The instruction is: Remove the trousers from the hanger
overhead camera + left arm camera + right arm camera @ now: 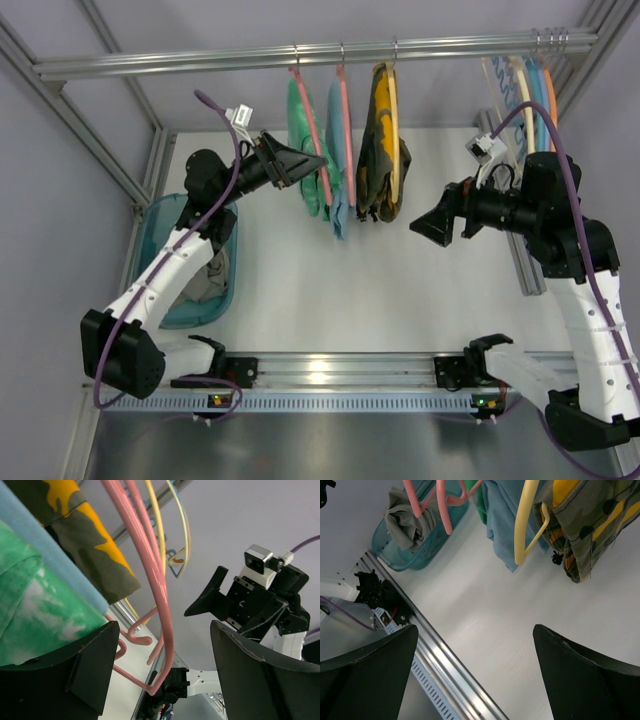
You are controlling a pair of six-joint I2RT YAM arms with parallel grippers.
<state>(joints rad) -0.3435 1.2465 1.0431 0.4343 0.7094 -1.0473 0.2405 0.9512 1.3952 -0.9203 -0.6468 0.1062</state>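
- Top view: one metal rail (200, 60) spans a white table (300, 280).
- Three garments hang from the rail. The green soft fabric trousers with pale mottled patches (298, 115) hang furthest left, on a thin salmon-pink plastic hanger (309, 125). Next come a light blue garment (337, 205) and a yellow-and-black patterned garment (383, 150).
- A bunch of empty hangers (530, 90), about four though they overlap, crowds the rail's right end. One teal plastic basket (150, 215) sits at the left.
- Of the two arms, the left gripper (315, 165) is up against the trousers. The right gripper (430, 225) hovers well apart from every garment.
- Left wrist view: the left gripper (165, 630) has its fingers spread wide and grips nothing. The hanger (160, 580) runs between them, and the trousers (40, 610) lie against the left finger.
- The grasp will likely go best if the fingers close on cloth alone, not on the pink rod, and then draw the fabric sideways off the bar so the hook stays on the rail.
- Right wrist view: the right gripper (475, 630) is spread fully and empty over bare table. The basket (427, 550) holds one grey cloth (407, 515).
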